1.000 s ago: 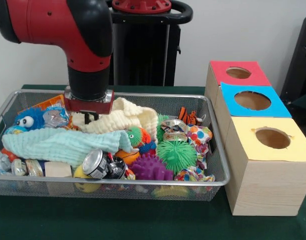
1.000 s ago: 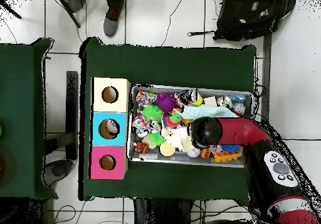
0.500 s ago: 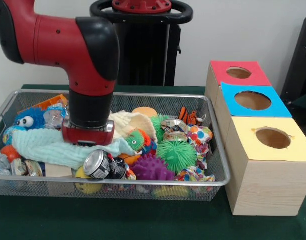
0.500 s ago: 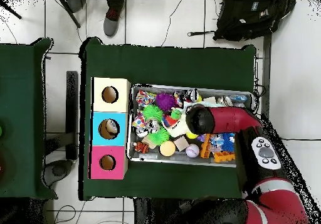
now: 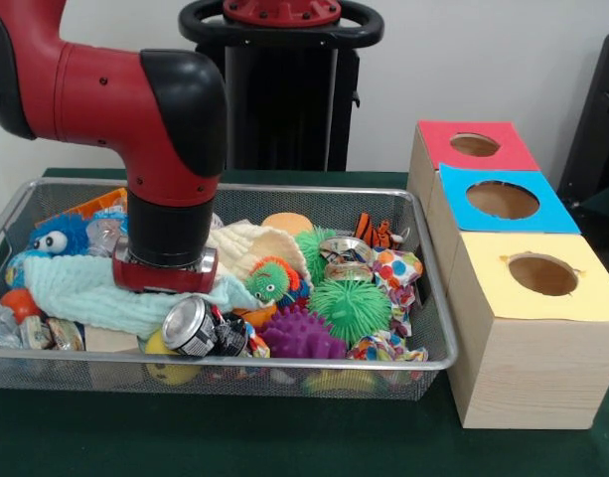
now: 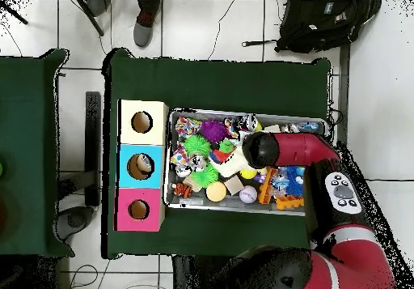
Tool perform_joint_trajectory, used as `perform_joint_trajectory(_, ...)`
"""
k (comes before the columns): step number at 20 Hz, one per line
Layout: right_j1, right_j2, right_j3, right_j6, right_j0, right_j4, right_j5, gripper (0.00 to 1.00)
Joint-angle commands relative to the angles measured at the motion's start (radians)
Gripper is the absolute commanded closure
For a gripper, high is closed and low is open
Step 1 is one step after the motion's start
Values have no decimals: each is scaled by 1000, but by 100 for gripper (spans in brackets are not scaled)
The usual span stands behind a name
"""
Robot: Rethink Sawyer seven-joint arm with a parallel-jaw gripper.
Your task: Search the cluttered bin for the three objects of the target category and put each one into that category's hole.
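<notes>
Clock: read in the front view from the middle of the bin, with 12 o'clock at the top of the picture.
Wire bin (image 5: pixel 314 186): a mesh basket on the green table, crowded with toys, cloths and cans.
Blue fuzzy toy (image 5: pixel 58 238): at about 10 o'clock, against the left wall, just above the cloth.
Mint cloth (image 5: pixel 80 290): at 9 o'clock, a pale green towel with a ribbed weave. It lies crumpled across the left half of the bin, on top of smaller things.
Target, my judgement: the category is not named. Because the cream cloth is bunched at the gripper, I take it as the thing in hand.
Handling: probably light, soft and limp, not fragile. It will sag and may drag its neighbours along.
Where to hold: pinch a raised fold near its middle, not a flat part.
Gripper (image 5: pixel 165 280): pressed down on the mint cloth's right part, at about 8 o'clock. The wrist hides its end, so I cannot tell whether it is apart or together.
Crushed can (image 5: pixel 192 326): at 7 o'clock, just below the gripper, touching the mint cloth's edge.
Cream cloth (image 5: pixel 252 246): near 12 o'clock, bunched just beside the wrist.
Purple spiky ball (image 5: pixel 299 336): at 5 o'clock.
Green spiky ball (image 5: pixel 352 306): at 4 o'clock.
Boxes: outside the bin at 3 o'clock, in a row, each with a round hole on top: red box (image 5: pixel 498 149), blue box (image 5: pixel 542 214) and yellow box (image 5: pixel 503 288). All are well apart from the gripper.
</notes>
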Motion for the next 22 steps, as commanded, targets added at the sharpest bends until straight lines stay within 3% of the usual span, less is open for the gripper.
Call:
perform_joint_trajectory(1, 36, 76, 6, 36, -57, 54, -44, 100)
perform_joint_trajectory(12, -200, 100, 250, 3, -125, 155, 45, 100)
perform_joint_trajectory(22, -308, 109, 355, -34, -172, 188, 55, 100)
